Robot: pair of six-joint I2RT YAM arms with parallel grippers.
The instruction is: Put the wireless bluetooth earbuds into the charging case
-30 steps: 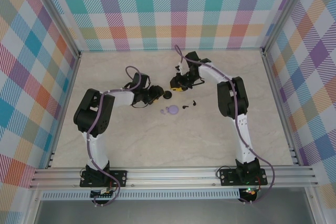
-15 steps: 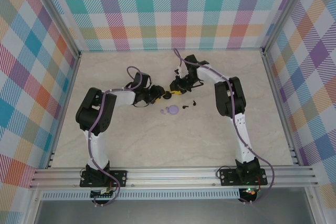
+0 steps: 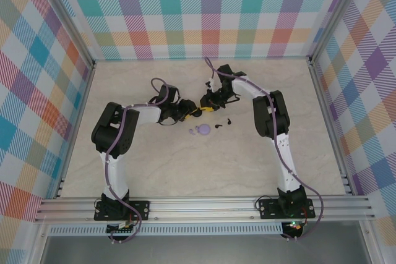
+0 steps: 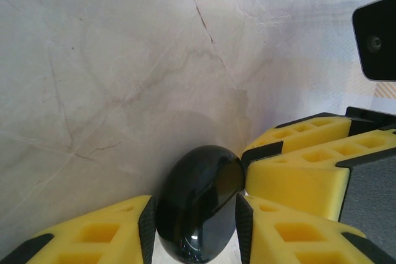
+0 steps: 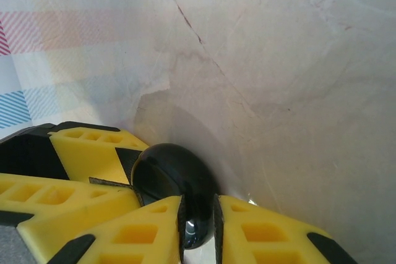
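The lavender charging case [image 3: 201, 130] lies shut on the table, just in front of both grippers. Two tiny black earbuds [image 3: 218, 126] [image 3: 228, 121] lie to its right. Neither gripper touches the lavender case or the earbuds. My left gripper [image 3: 192, 112] and right gripper [image 3: 203, 108] meet tip to tip on a round glossy black charging case. In the left wrist view the black case lies flat, filling the gap between my left gripper's [image 4: 195, 211] pads. In the right wrist view the right gripper's fingers are still apart at the black case's [image 5: 176, 174] rim.
The right gripper's yellow fingers [image 4: 309, 168] press against the black case from the right in the left wrist view. The left gripper's yellow fingers [image 5: 80, 153] sit at the left in the right wrist view. Bare marble tabletop [image 3: 204, 171] stretches in front, with checked walls around.
The left gripper has slid right to the black case and closed on it. The right gripper has shifted slightly left and down onto the same case. The lavender case and the earbuds have not moved.
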